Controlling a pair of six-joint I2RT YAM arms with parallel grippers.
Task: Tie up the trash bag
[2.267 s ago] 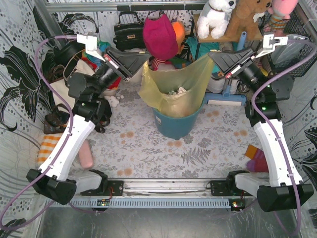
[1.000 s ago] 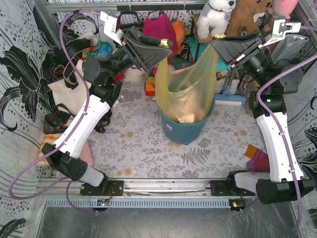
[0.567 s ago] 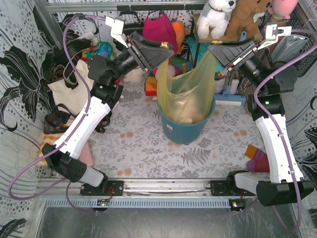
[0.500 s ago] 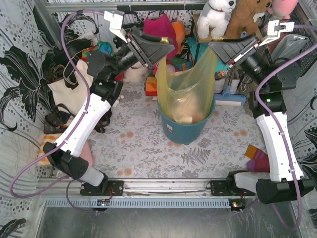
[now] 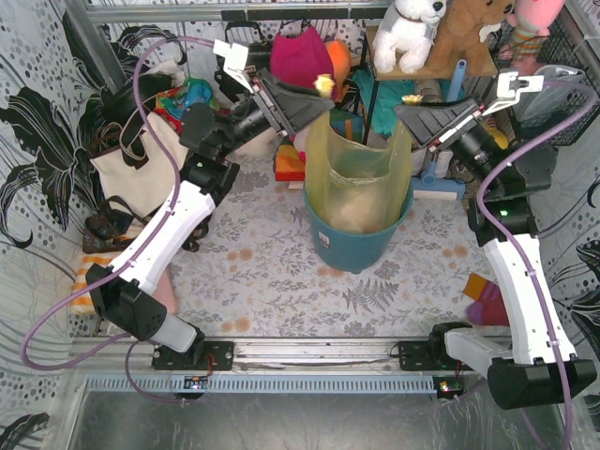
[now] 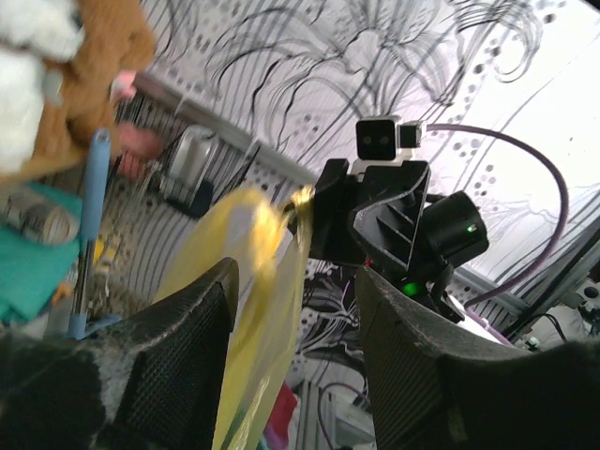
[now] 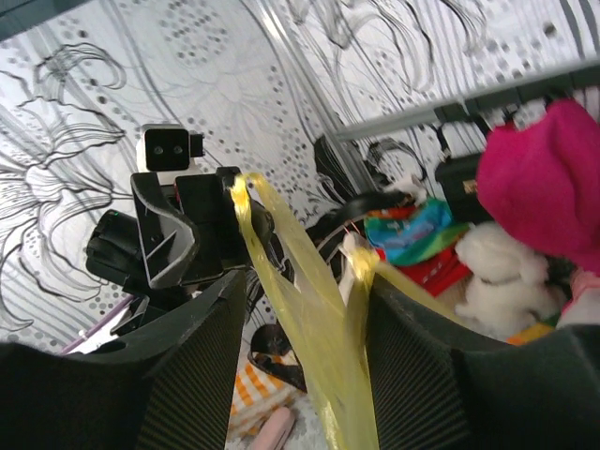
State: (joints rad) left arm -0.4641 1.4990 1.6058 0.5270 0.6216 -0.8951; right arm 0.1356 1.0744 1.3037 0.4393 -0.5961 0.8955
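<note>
The trash bag (image 5: pixel 361 169), thin yellow-green film, stands in a teal bin (image 5: pixel 352 246) mid-table, with pale crumpled stuff showing through it. Its rim hangs slack between my two grippers. My left gripper (image 5: pixel 319 94) is at the bag's left top corner and my right gripper (image 5: pixel 405 108) at the right top corner. In the left wrist view the jaws of the left gripper (image 6: pixel 295 281) stand apart, and the bag film (image 6: pixel 244 281) lies against one finger. In the right wrist view the right gripper (image 7: pixel 305 281) is likewise apart. A slack stretch of the bag's rim sags between it and the other gripper.
A cream tote bag (image 5: pixel 131 173) leans at the left wall. Plush toys (image 5: pixel 412 33) sit on a back shelf, and a magenta bag (image 5: pixel 302 56) and clutter crowd the space behind the bin. A pink object (image 5: pixel 167 295) lies near left, a red-orange one (image 5: pixel 483 300) near right.
The bag top was pulled into a peak by each gripper. It still hangs in a sagging U between both grippers. The right gripper has dropped a little.
</note>
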